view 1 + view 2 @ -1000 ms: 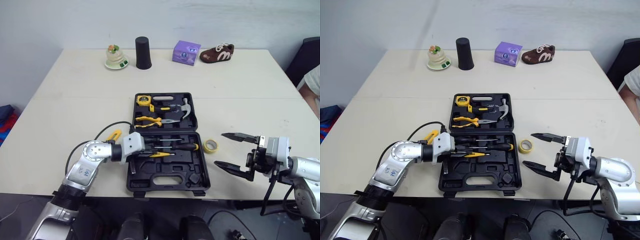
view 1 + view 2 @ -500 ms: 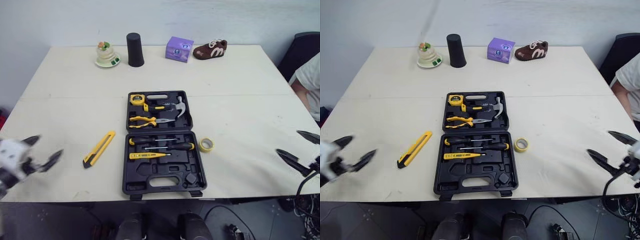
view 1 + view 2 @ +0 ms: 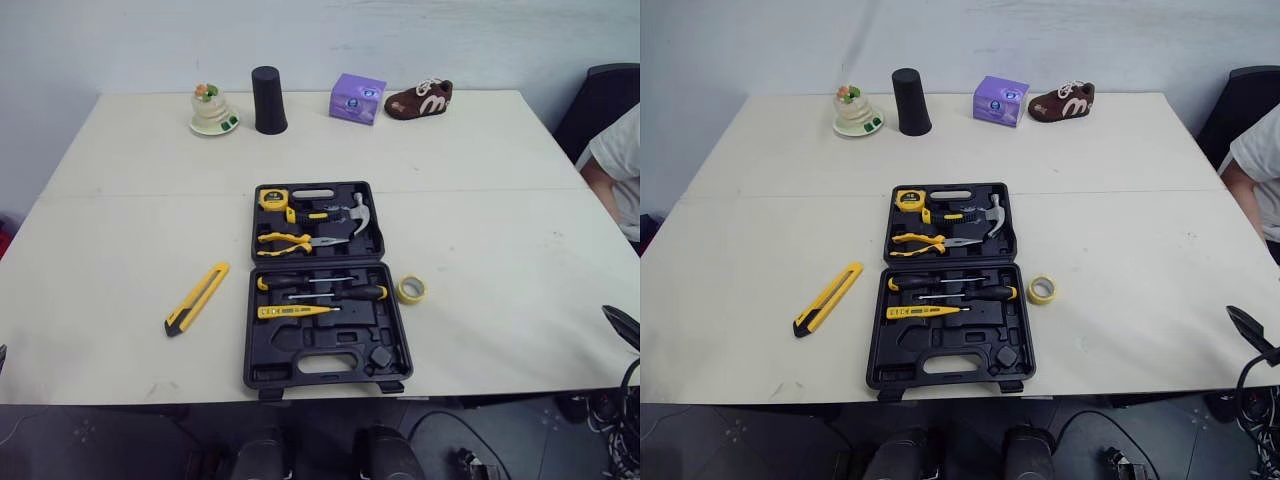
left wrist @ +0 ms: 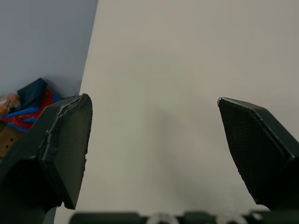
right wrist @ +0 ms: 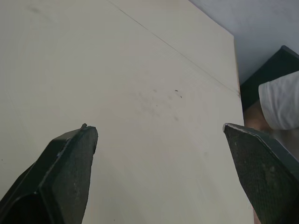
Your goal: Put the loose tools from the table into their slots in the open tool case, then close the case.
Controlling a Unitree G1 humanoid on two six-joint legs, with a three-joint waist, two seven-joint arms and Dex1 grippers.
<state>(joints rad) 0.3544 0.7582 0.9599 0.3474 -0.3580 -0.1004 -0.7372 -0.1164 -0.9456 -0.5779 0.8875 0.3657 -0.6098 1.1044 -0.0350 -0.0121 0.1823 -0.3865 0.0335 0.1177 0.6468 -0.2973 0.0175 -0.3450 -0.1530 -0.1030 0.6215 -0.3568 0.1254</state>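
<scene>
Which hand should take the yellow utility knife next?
Left. The utility knife lies left of the tool case, nearer the open left hand; the right hand sits across the case.

Case (image 3: 330, 340): black (hammer (image 3: 362, 212) inside: silver head, yellow-black grip). Knife (image 3: 197, 298): yellow, black tip. Tape roll (image 3: 411, 290): yellow. Bench (image 3: 480, 200): plain cream. Cup (image 3: 267, 100): black. Box (image 3: 357, 98): purple. Shoe (image 3: 418, 99): brown, white markings.

The left gripper (image 4: 154, 100) and right gripper (image 5: 159, 128) have black, wedge-shaped fingers (image 4: 65, 149) with finely gridded pads (image 4: 252, 140). Their edges are scuffed pale. A thin black cable (image 3: 1240, 390) loops by the right one.
</scene>
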